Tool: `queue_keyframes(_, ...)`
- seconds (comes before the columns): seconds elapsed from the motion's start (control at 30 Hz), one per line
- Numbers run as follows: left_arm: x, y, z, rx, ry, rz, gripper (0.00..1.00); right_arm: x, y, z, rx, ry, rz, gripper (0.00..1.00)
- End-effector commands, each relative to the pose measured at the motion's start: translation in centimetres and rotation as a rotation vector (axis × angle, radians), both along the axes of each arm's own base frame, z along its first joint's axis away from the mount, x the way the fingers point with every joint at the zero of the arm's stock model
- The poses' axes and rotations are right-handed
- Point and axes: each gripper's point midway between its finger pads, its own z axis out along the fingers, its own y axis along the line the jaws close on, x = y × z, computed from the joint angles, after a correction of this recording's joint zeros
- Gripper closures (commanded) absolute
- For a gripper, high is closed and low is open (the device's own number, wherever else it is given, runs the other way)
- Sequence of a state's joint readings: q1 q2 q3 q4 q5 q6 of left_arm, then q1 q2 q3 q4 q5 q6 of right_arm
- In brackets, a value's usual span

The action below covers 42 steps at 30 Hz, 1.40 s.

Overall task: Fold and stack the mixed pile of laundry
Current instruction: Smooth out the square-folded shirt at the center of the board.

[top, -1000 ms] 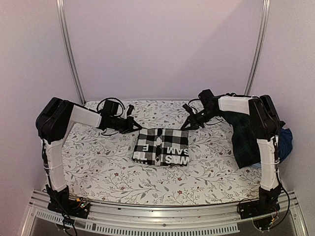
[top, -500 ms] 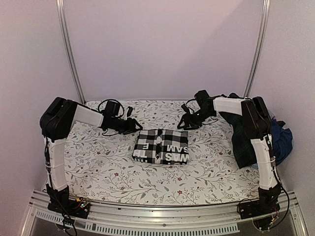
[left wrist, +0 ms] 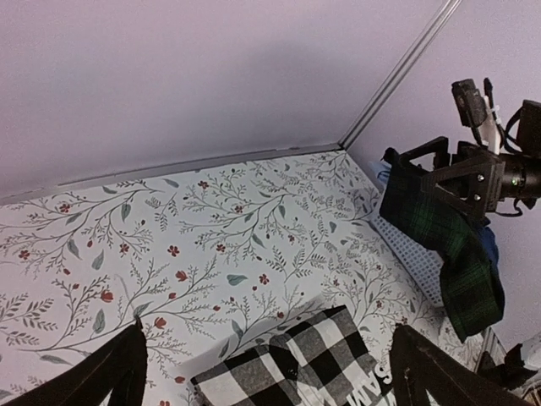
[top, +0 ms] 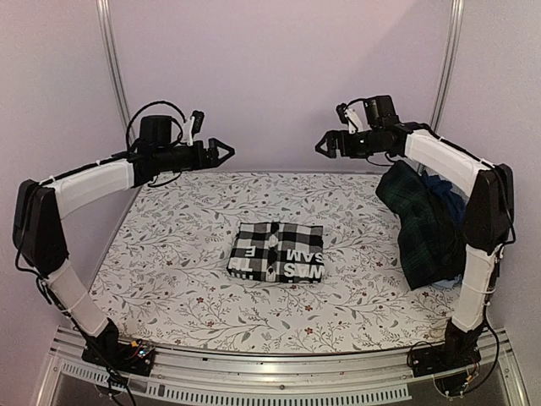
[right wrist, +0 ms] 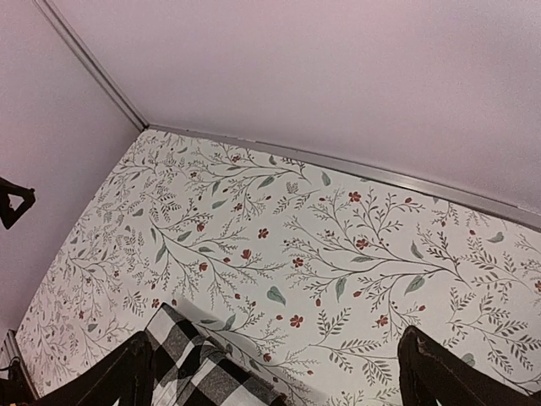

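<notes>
A black-and-white checked shirt (top: 277, 254) lies folded in a neat rectangle at the middle of the floral table cover (top: 186, 279). The rest of the mixed laundry pile sits at the right edge: a dark green-navy plaid garment (top: 423, 228) with blue pieces (top: 441, 190) behind it. My left gripper (top: 226, 151) hangs high over the far left of the table, open and empty. My right gripper (top: 324, 145) hangs high at the far right, also open and empty. The left wrist view shows the shirt (left wrist: 296, 364) below my left gripper (left wrist: 267, 330). The right wrist view shows the shirt's corner (right wrist: 194, 372) under my right gripper (right wrist: 276, 337).
Pale walls close the table at the back and on both sides, with metal posts (top: 118, 85) in the far corners. A white perforated basket stands under the plaid garment (left wrist: 439, 245). An aluminium rail (top: 270, 385) runs along the near edge.
Both grippers were shut low at the folded shirt's far edge. They have opened, and both arms have risen and swung outward, away from the shirt. The shirt has stayed in place.
</notes>
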<state>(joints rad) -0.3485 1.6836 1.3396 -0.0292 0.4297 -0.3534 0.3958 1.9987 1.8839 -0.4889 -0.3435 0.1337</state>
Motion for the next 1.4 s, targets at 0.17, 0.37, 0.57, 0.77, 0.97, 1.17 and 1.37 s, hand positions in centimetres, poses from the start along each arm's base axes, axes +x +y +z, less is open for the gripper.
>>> queue_keyframes(0.17, -5.7, -1.7, 3.3, -0.255, 0.118, -0.21, 0.0, -5.4, -0.3, 5.8, 0.393, 0.076, 0.072, 0.01)
queue_keyframes(0.37, -12.3, -6.1, -2.9, -0.31, 0.364, -0.368, 0.0, -14.8, 6.8, 1.0, 0.457, 0.368, 0.347, 0.01)
queue_keyframes(0.57, -19.0, -10.1, -8.2, -0.268, 0.556, -0.546, 0.0, -23.4, 10.2, -4.8, 0.481, 0.655, 0.601, 0.01)
queue_keyframes(0.77, -20.1, -11.7, -12.6, -0.26, 0.693, -0.593, 0.0, -25.0, 11.3, -9.5, 0.476, 0.786, 0.652, 0.01)
queue_keyframes(0.97, -18.4, -11.8, -17.2, -0.288, 0.791, -0.515, 0.0, -24.0, 11.9, -16.8, 0.451, 0.949, 0.567, 0.01)
queue_keyframes(1.17, -20.0, -9.5, -22.9, -0.287, 0.939, -0.427, 0.0, -26.6, 9.0, -24.0, 0.37, 1.093, 0.466, 0.01)
queue_keyframes(1.37, -19.1, -7.8, -19.7, -0.292, 0.837, -0.419, 0.0, -26.0, 7.9, -21.1, 0.352, 1.037, 0.473, 0.01)
